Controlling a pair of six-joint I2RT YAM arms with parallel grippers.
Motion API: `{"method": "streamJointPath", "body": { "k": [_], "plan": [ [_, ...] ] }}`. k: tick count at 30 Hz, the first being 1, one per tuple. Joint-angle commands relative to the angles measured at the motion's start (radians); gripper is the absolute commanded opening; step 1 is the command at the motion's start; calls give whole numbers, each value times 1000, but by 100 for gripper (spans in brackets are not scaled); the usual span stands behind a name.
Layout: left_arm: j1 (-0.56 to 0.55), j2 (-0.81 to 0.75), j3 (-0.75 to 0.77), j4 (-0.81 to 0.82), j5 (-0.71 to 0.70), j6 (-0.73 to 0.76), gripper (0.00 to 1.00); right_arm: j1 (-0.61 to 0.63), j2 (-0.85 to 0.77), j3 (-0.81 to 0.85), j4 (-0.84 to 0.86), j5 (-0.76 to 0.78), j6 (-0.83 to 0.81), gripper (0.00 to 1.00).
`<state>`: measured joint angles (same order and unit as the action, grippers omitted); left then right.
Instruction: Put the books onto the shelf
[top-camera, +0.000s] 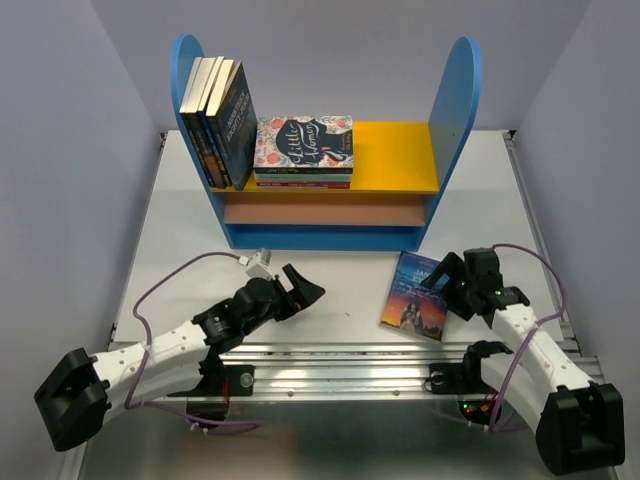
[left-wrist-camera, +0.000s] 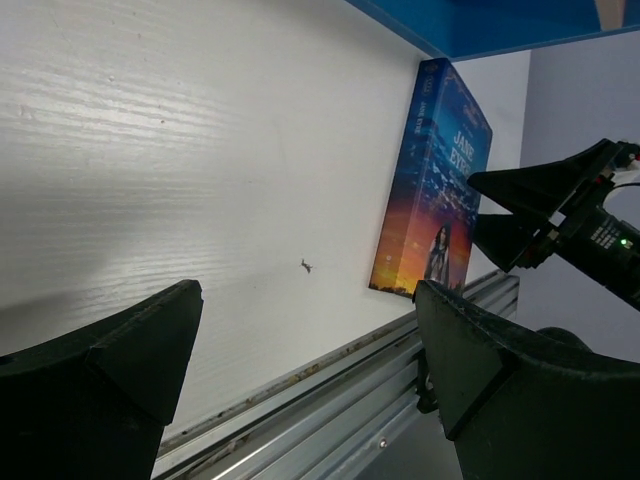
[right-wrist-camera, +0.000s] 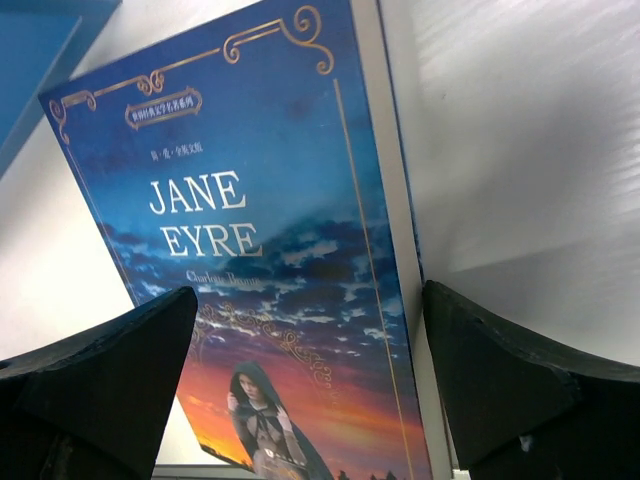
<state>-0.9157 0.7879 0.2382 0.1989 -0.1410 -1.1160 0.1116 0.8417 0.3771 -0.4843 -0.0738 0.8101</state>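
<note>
1. Right wrist view: Jane Eyre book (right-wrist-camera: 270, 250) lies flat on table (right-wrist-camera: 520, 130) directly below right gripper (right-wrist-camera: 308, 295), jaws wide apart, empty.
2. Top external view shows shelf (top-camera: 455, 95) beyond that claw, with upright books (top-camera: 218, 120) leaning at its left end.
3. Left gripper (top-camera: 303, 288) has jaws apart, empty; bare table lies between it and the book's left edge; rail (top-camera: 350, 350) runs behind both claws.

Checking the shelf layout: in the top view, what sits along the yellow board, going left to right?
left blue side panel → standing books → flat stack topped by Little Women → bare yellow board → right blue side panel
</note>
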Motion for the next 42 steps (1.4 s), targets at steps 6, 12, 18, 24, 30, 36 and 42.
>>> {"method": "streamJointPath", "body": {
  "k": [6,12,18,24,30,36,42],
  "plan": [
    [-8,131,93,76,4,64,99,114,-16,37,-92,146,72,100],
    [-15,338,208,189,89,172,99,114,22,75,-48,118,83,100],
    [-103,605,413,224,126,246,99,114,-2,49,-50,154,89,100],
    [-179,870,578,241,168,269,95,114,-41,54,-50,143,77,100],
    [-193,990,676,235,222,294,86,114,-44,51,-47,120,70,100],
    [-195,1039,740,154,196,346,68,114,-47,43,-31,103,73,100],
    [-195,1077,760,146,222,366,49,114,-70,20,19,13,80,100]
  ]
}}
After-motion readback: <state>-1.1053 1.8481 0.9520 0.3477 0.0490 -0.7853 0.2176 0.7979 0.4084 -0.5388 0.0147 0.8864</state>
